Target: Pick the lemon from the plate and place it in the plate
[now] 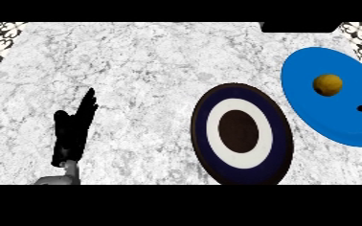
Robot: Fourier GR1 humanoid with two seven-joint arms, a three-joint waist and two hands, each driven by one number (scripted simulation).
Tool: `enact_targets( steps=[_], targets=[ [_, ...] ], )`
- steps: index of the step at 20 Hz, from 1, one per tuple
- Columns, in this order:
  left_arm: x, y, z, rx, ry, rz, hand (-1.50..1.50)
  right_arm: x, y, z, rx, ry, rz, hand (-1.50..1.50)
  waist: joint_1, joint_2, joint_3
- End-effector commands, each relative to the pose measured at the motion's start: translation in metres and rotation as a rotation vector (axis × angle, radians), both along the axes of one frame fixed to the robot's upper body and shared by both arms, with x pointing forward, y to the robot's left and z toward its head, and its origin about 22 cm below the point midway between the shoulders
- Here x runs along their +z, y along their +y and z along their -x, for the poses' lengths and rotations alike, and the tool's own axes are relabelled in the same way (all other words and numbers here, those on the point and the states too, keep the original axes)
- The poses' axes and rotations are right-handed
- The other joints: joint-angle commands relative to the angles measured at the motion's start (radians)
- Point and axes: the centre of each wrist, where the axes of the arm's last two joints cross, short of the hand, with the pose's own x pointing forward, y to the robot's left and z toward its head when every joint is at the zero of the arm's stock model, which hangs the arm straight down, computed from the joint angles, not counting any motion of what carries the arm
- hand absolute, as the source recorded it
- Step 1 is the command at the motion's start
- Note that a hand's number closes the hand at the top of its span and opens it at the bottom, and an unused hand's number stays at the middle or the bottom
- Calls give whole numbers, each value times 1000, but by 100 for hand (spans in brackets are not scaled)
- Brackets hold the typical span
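A small yellow lemon (328, 84) lies on the bright blue plate (311, 110) at the right edge of the head view. Just left of it sits a second plate (242, 133) with a dark navy rim, a white ring and a dark centre, with nothing on it. My left hand (73, 130) stands at the lower left, fingers straight and pointing up, far from both plates and holding nothing. At the right edge a tiny dark speck shows over the blue plate; I cannot tell what it is. Nothing else that could be my right hand is seen.
The counter (141, 67) is white-grey marble. A dark block (297, 27) sits at the far top right, and patterned corners show at the top left and top right.
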Motion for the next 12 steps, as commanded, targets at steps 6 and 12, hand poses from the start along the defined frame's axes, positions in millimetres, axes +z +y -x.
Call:
enact_targets(
  steps=[6,12],
  targets=[
    [-14,1,-3,-13,4,0,0,-11,10,-9,-81,53,75,-150,4,2,0],
    [8,-17,-6,11,16,1,0,-18,-3,9,-111,66,80,-150,-2,0,0]
  ],
)
